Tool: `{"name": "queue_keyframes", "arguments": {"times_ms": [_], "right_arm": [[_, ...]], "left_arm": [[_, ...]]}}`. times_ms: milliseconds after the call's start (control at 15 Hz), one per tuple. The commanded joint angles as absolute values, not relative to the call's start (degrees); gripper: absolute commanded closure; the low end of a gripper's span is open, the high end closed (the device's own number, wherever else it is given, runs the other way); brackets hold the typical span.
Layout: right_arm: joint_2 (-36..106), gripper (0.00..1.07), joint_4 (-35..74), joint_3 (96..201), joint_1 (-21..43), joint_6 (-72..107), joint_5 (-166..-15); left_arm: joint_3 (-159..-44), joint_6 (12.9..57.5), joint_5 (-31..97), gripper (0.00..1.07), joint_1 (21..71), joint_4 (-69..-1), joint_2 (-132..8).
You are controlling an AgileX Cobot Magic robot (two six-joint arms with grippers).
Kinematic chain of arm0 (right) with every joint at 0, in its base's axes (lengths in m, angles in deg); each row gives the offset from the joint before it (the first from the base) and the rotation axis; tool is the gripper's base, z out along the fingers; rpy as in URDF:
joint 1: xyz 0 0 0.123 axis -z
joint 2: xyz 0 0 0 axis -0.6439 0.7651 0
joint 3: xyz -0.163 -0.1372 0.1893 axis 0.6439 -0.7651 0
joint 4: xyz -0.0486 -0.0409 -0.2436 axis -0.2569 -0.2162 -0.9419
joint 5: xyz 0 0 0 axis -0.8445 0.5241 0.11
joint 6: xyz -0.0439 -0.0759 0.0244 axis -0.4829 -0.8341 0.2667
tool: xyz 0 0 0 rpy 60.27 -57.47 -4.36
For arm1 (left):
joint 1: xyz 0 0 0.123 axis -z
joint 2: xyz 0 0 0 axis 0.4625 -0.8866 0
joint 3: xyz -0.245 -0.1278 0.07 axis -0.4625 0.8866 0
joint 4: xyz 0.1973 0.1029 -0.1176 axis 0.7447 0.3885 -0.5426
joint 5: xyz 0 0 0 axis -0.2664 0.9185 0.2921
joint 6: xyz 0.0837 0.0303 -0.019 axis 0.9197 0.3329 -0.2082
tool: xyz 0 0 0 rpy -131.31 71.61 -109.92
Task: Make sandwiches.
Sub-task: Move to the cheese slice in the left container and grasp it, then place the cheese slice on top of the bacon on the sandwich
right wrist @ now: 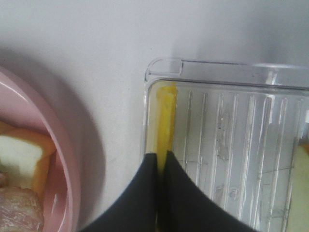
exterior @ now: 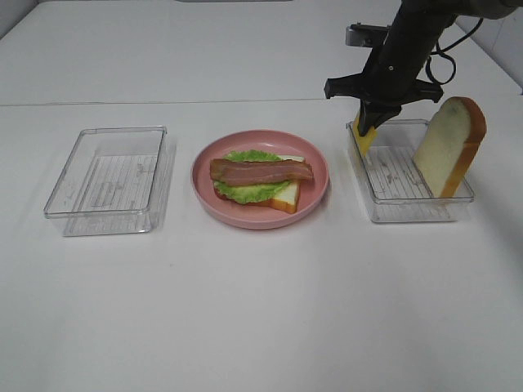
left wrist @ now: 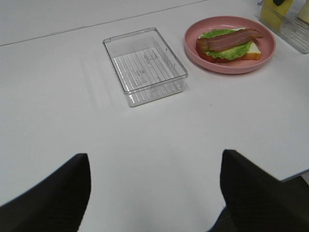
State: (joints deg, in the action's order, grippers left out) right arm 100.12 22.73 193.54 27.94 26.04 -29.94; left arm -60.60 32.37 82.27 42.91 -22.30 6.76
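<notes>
Seen from the high camera, a pink plate (exterior: pixel 245 219) sits at the centre of a white table (exterior: pixel 261 310). On it lies the half-built sandwich: a bottom slice (exterior: pixel 288 197) of white bread, green lettuce (exterior: pixel 243 193), and a strip of bacon (exterior: pixel 261 170) on top.

At 9 o'clock from the plate stands a clear left-hand tray (exterior: pixel 102 214) with nothing in it. At 3 o'clock stands the right-hand tray (exterior: pixel 409 211). A second bread slice (exterior: pixel 449 147) leans upright at that tray's 3 o'clock side.

Your right tool (exterior: pixel 368 124) reaches down at the tray's 10 o'clock corner. It is clamped on the upper edge of a yellow cheese slice (exterior: pixel 362 135), which stands on edge against the tray wall. Your left tool (left wrist: pixel 154 159) hangs over bare table at the plate's 8 o'clock, its fingers wide apart and holding nothing.

The cheese looks thin and very light, probably bendy. Pinched by one edge only, it may swing or droop, so lift straight and slowly. Lay it flat on the bacon. The leaning bread looks light and soft. Take it by its top crust, across the thickness.
</notes>
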Motion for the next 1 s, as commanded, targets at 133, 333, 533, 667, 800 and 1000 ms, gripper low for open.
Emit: {"name": "queue_keyframes", "arguments": {"times_ms": [133,333,533,667,800,1000], "right_arm": [[98.9,1.07,23.0,194.6,28.1,25.0,-28.9],[96.5,1.07,23.7,196.1,28.1,25.0,-27.7],[92.6,1.07,28.6,196.1,28.0,22.4,-27.4],[90.8,1.07,36.4,196.1,27.9,18.6,-25.8],[90.7,1.07,46.9,196.1,27.7,14.5,-23.2],[91.0,1.07,54.9,192.6,24.3,9.0,-23.1]], "left_arm": [[-60.3,32.3,81.6,0.35,42.9,-22.4,8.0],[-60.3,32.3,81.6,0.35,42.9,-22.4,8.0],[-60.3,32.3,81.6,0.35,42.9,-22.4,8.0],[-60.3,32.3,81.6,0.35,42.9,-22.4,8.0],[-60.3,32.3,81.6,0.35,42.9,-22.4,8.0],[-60.3,32.3,81.6,0.35,42.9,-22.4,8.0]]}}
